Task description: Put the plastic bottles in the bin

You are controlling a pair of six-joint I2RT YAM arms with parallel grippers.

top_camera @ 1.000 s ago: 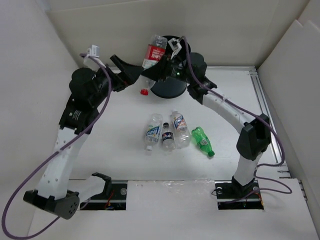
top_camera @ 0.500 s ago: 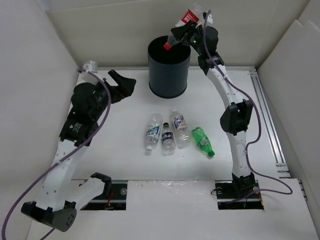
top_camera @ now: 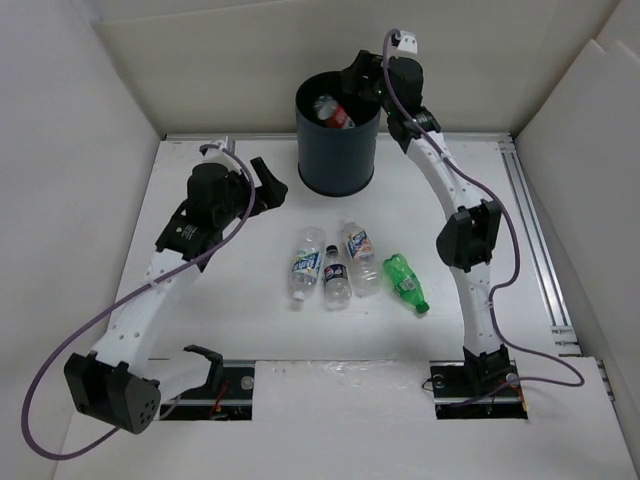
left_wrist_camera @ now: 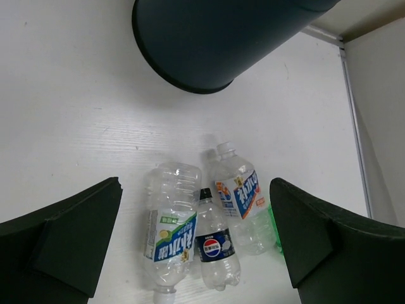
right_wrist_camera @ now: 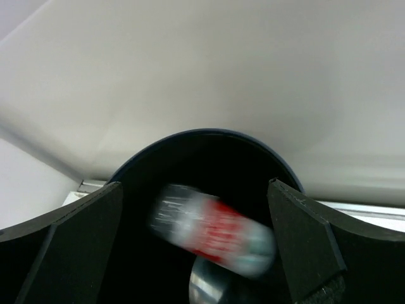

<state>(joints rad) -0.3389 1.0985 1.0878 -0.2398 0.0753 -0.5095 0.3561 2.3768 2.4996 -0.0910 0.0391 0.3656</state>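
Observation:
The bin (top_camera: 338, 160) stands at the back of the table. My right gripper (top_camera: 357, 72) hangs open just above its rim. A clear bottle with a red label (top_camera: 333, 111) lies loose inside the bin, blurred in the right wrist view (right_wrist_camera: 212, 231) below the right gripper (right_wrist_camera: 195, 183). Two clear bottles with white-blue labels (top_camera: 306, 262) (top_camera: 360, 256), a dark-labelled one (top_camera: 336, 272) and a green bottle (top_camera: 405, 282) lie mid-table. My left gripper (top_camera: 270, 180) is open and empty, left of the bin (left_wrist_camera: 215, 38), above those bottles (left_wrist_camera: 171, 234) and well clear of them.
White walls close in the table on the left, back and right. A metal rail (top_camera: 530, 230) runs along the table's right edge. Purple cables trail from both arms.
The right gripper carried the red-label bottle over the bin and opened, and the bottle dropped inside. The left arm came down, toward the bottles on the table.

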